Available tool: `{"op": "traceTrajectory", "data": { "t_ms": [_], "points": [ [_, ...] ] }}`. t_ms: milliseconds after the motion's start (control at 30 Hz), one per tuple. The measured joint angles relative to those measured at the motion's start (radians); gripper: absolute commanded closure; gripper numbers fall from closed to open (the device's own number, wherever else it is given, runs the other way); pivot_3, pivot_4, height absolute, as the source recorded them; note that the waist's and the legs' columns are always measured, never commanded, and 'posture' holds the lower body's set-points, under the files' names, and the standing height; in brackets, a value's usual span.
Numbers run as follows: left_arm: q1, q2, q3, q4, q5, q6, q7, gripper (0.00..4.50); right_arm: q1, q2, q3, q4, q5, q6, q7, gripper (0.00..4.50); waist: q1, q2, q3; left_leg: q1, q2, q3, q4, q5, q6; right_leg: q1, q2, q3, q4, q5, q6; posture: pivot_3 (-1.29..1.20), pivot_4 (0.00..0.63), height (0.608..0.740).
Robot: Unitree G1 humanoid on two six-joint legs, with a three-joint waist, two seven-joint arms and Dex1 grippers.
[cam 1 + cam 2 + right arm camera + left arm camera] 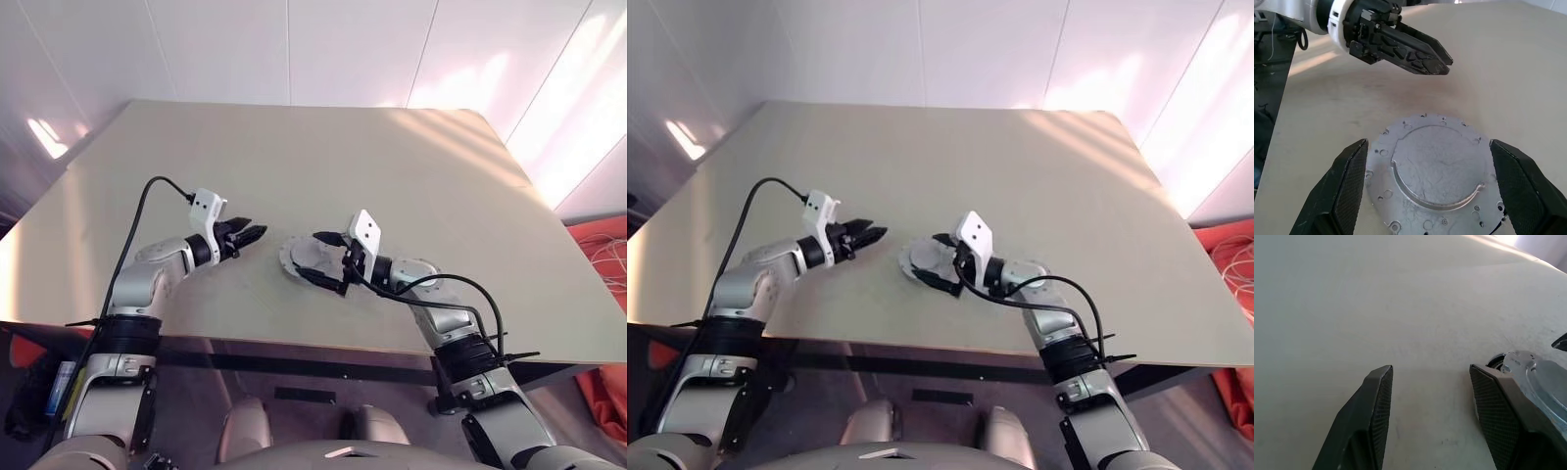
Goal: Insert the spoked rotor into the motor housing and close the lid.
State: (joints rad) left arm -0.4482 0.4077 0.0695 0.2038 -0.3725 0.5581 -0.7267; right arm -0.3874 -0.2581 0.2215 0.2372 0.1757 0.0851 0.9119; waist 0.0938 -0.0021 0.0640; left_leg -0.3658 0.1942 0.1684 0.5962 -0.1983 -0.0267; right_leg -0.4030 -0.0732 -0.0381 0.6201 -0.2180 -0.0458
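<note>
Here, closed lid (1436,169) flat on table (392,176), right gripper (324,258) jaws spread around it, left gripper (253,233) jaws apart nearby.

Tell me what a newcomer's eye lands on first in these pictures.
First, the closed lid, a grey round disc lying flat near the middle of the beige table. The right gripper hangs over it with its black fingers spread wide on either side. The left gripper hovers open just beside the disc, on the robot's left, pointing at it.
</note>
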Motion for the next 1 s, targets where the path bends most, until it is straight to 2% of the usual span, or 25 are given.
{"op": "traceTrajectory", "data": {
  "t_ms": [500, 567, 1000],
  "points": [
    [0.013, 0.011, 0.010, -0.023, -0.001, 0.008, 0.013, 1.84, -0.033, 0.022, -0.004, 0.140, -0.035, -0.113, -0.027, 0.02, -0.001, 0.000, 0.000, 0.001, 0.000, 0.000, 0.000, 0.000, 0.000, 0.000, 0.000, 0.000, 0.000, 0.000, 0.000, 0.00, 0.000, 0.740],
    [0.013, 0.013, 0.010, -0.023, -0.001, 0.008, 0.014, 1.84, -0.034, 0.023, -0.003, 0.144, -0.039, -0.125, -0.032, 0.39, -0.001, 0.000, 0.000, 0.001, 0.000, 0.000, 0.000, 0.000, 0.000, 0.000, 0.000, 0.000, 0.000, 0.000, 0.000, 0.00, 0.000, 0.740],
    [0.013, 0.014, 0.011, -0.023, -0.001, 0.007, 0.016, 1.84, -0.059, 0.019, 0.000, 0.150, -0.074, -0.144, -0.041, 0.39, -0.001, 0.000, 0.000, 0.000, 0.000, 0.000, -0.001, 0.000, 0.000, 0.000, 0.000, 0.000, 0.000, 0.000, 0.000, 0.00, 0.000, 0.740]
  ]
}}
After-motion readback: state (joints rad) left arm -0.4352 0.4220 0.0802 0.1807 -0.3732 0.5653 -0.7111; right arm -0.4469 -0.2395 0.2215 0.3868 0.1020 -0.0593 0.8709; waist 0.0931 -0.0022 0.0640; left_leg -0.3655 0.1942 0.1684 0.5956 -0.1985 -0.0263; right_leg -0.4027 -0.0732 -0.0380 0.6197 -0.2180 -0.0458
